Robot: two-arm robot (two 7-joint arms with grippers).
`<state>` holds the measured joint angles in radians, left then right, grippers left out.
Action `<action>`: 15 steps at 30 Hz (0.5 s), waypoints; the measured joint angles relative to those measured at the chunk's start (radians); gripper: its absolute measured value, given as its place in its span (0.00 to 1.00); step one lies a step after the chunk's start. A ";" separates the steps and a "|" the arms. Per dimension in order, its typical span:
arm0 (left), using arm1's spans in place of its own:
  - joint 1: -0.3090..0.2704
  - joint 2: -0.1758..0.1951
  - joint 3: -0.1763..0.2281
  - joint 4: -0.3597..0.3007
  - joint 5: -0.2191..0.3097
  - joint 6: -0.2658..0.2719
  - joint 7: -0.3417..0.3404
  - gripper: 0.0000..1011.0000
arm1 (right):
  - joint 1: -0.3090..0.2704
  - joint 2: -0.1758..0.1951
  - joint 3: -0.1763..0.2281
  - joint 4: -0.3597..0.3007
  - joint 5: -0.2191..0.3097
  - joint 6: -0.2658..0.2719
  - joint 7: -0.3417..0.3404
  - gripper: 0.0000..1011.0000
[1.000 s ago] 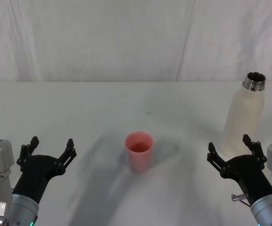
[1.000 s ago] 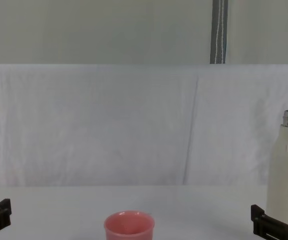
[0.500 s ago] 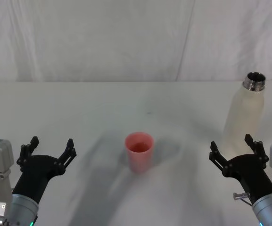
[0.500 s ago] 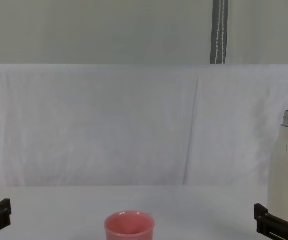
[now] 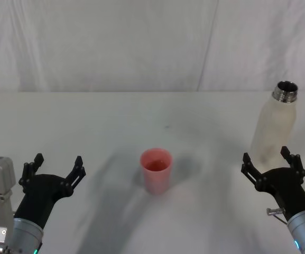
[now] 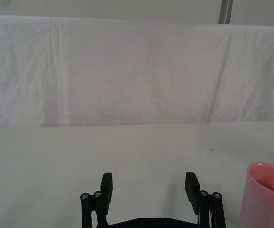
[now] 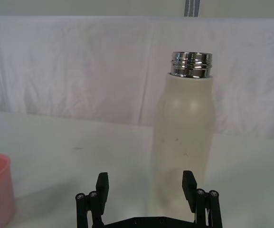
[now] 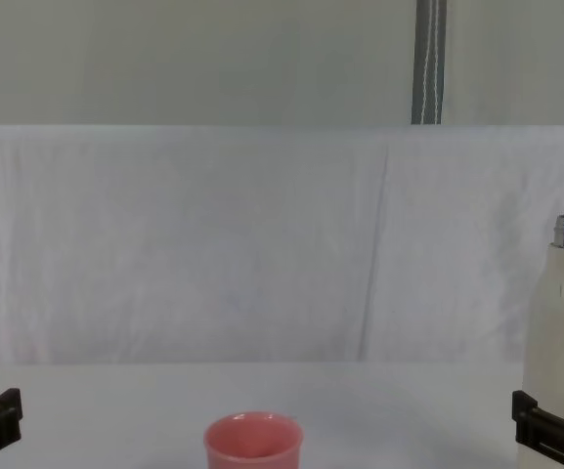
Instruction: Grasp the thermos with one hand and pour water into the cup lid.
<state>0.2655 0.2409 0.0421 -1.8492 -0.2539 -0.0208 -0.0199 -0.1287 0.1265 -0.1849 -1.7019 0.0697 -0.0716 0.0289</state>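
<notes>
The thermos (image 5: 274, 125) stands upright at the right of the table, cream-white with an uncapped steel neck (image 7: 191, 64); it also rises at the chest view's right edge (image 8: 563, 342). My right gripper (image 5: 271, 163) is open just in front of its base, and the bottle (image 7: 184, 147) stands beyond the gap between its fingers (image 7: 101, 186). The pink cup lid (image 5: 156, 170) sits upright mid-table, also seen as the cup lid (image 8: 253, 445) from the chest. My left gripper (image 5: 56, 165) hovers open at the near left, well apart from the cup lid (image 6: 265, 194).
A white cloth backdrop (image 5: 141, 42) rises behind the table's far edge. A grey pole (image 8: 429, 61) stands behind it. Bare white tabletop (image 5: 89, 121) lies between the cup lid and the thermos and all around the left gripper.
My right gripper has shifted to the right and slightly forward, lining up in front of the thermos. The left gripper, cup lid and thermos have not moved.
</notes>
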 joint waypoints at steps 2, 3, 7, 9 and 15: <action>0.000 0.000 0.000 0.000 0.000 0.000 0.000 0.99 | 0.004 -0.005 0.008 0.006 -0.004 0.001 0.004 0.99; 0.000 0.000 0.000 0.000 0.000 0.000 0.000 0.99 | 0.005 -0.006 0.011 0.008 -0.006 0.001 0.006 0.99; 0.000 0.000 0.000 0.000 0.000 0.000 0.000 0.99 | 0.009 -0.011 0.023 0.016 -0.016 0.002 0.011 0.99; 0.000 0.000 0.000 0.000 0.000 0.000 0.000 0.99 | 0.011 -0.012 0.027 0.018 -0.021 0.004 0.014 0.99; 0.000 0.000 0.000 0.000 0.000 0.000 0.000 0.99 | 0.021 -0.019 0.045 0.028 -0.033 0.005 0.029 0.99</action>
<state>0.2655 0.2410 0.0421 -1.8492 -0.2538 -0.0208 -0.0199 -0.1076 0.1074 -0.1398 -1.6738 0.0363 -0.0667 0.0575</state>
